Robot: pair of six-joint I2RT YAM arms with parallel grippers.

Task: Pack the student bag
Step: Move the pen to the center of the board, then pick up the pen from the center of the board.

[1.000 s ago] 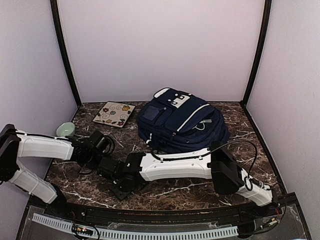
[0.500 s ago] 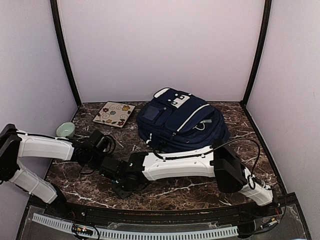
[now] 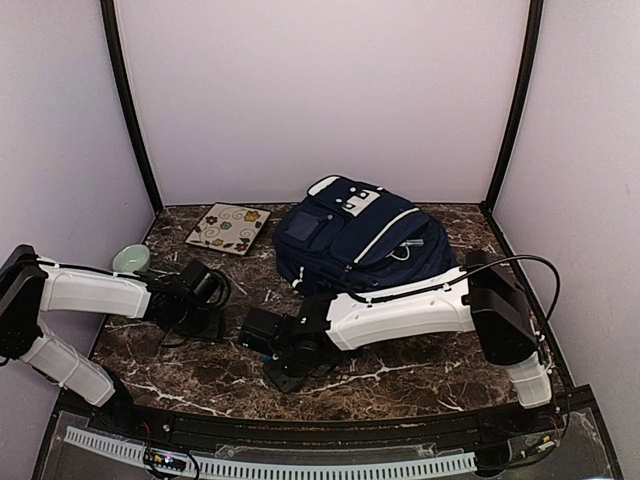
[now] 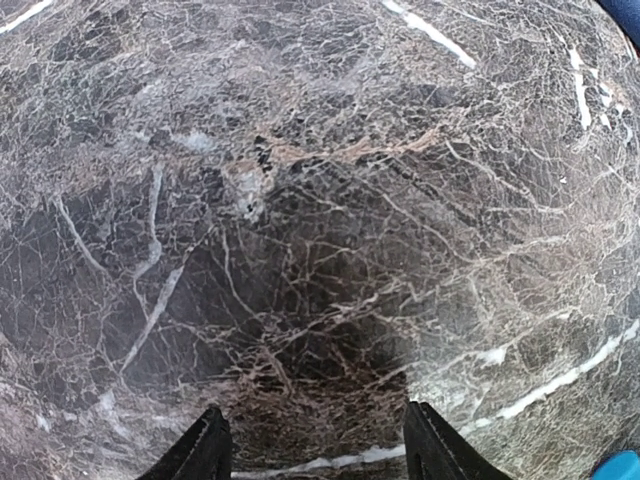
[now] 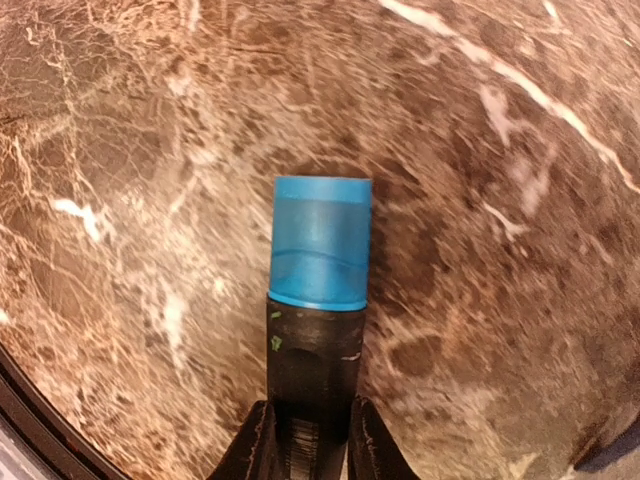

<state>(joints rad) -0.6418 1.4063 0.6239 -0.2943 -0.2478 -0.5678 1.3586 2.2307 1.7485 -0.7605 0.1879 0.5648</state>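
Backpack is navy with white stripes, lying back-right on the bench, near the rear wall. Bare marble in front; left claw apart, right claw clamped on a blue-capped marker.

— What sort of place was it?
— A lab-like robot test booth. Plain pale walls closed in three sides, with black posts at the corners.
— What else showed it?
— A white left arm and right arm stood at the near edge of a marble-patterned table, and a slotted cable duct ran along the front.
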